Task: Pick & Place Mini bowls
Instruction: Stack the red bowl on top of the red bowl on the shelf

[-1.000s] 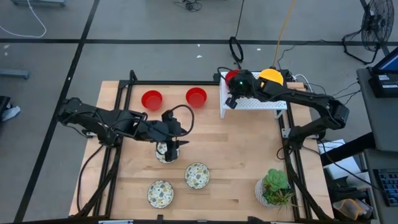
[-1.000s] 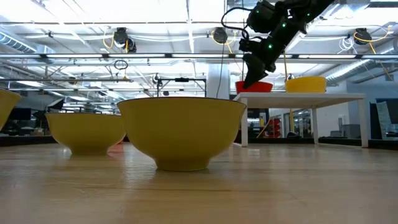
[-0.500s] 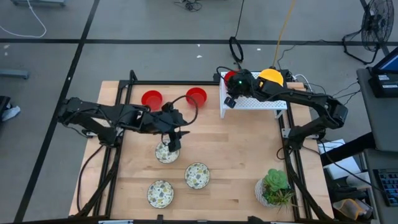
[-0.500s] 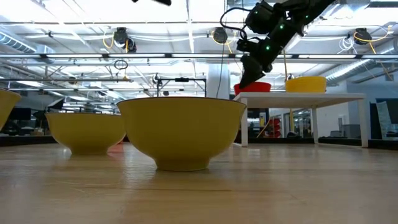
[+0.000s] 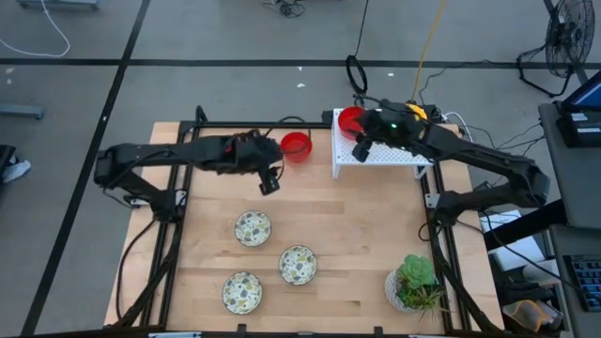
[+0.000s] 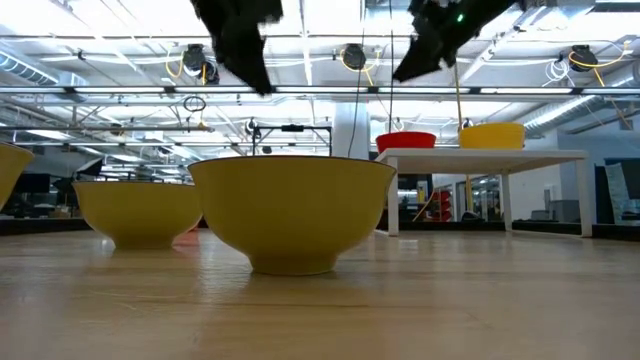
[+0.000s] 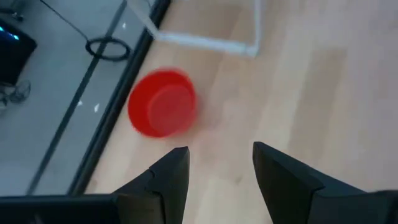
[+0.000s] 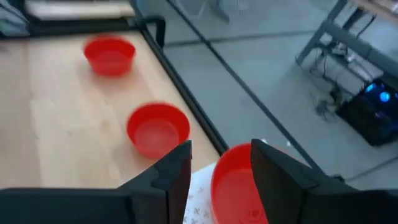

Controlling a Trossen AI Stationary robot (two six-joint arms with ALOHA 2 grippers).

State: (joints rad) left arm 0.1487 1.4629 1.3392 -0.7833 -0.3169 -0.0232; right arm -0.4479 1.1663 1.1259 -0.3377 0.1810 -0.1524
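My left gripper [image 5: 269, 180] [image 7: 221, 150] hangs open above the wood, just near-left of a red mini bowl [image 5: 296, 145] [image 7: 163, 111] resting on its base. My left arm hides a second red bowl [image 8: 110, 55] in the high view. My right gripper [image 5: 361, 147] [image 8: 221, 149] is open and raised [image 6: 415, 58] over the white rack [image 5: 394, 156]. On that rack sit a red bowl [image 5: 349, 119] [image 8: 235, 182] and a yellow bowl [image 6: 492, 134]. Three speckled bowls [image 5: 252, 228] [image 5: 298, 265] [image 5: 242, 292] stand on the near half of the table.
A white pot with a green plant [image 5: 415, 284] stands at the table's near right corner. Black frame rails [image 5: 263, 125] run along the table's far and side edges. Bare wood lies between the speckled bowls and the rack.
My left gripper has come down from high above the farthest speckled bowl and gone toward the table's far edge, up to the red bowl beside the rack; the speckled bowl stays put. My right gripper has come off the red bowl's rim and lifted clear; that bowl stays on the rack.
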